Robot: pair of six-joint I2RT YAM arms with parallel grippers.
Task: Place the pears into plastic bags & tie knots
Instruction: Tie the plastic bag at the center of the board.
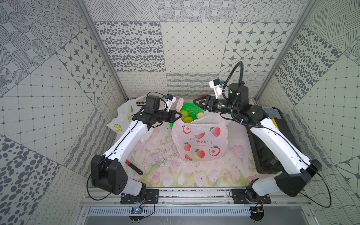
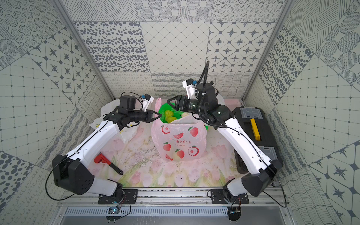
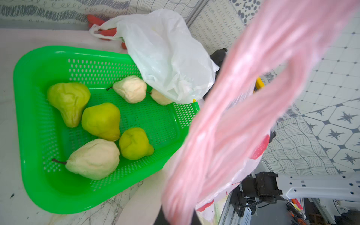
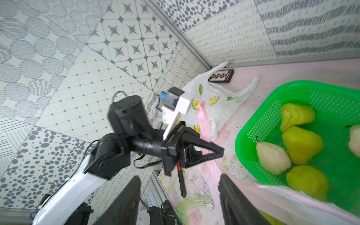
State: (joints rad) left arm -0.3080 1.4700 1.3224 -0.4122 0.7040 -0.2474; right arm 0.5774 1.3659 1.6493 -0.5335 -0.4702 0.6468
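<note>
Pink film, light, limp and slippery, is best taken at the bunched handle [image 3: 233,116], which is pinched in the closed fingers of the left gripper [image 1: 181,115]. The pink bag [image 1: 198,144] is stood mid-desk before the green basket [image 3: 39,68] of pears [image 3: 101,120]; the fingers of the right gripper [image 1: 197,105] are spread, empty.

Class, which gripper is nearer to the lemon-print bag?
Left. The left gripper, shut on the pink bag, is a short way from the lemon-print bag; the right gripper hangs open by the green basket, farther off.

Green basket [image 3: 31,116] at back; red-headed wrench [image 2: 108,163] front left; black toolbox [image 2: 267,134] along right edge.
</note>
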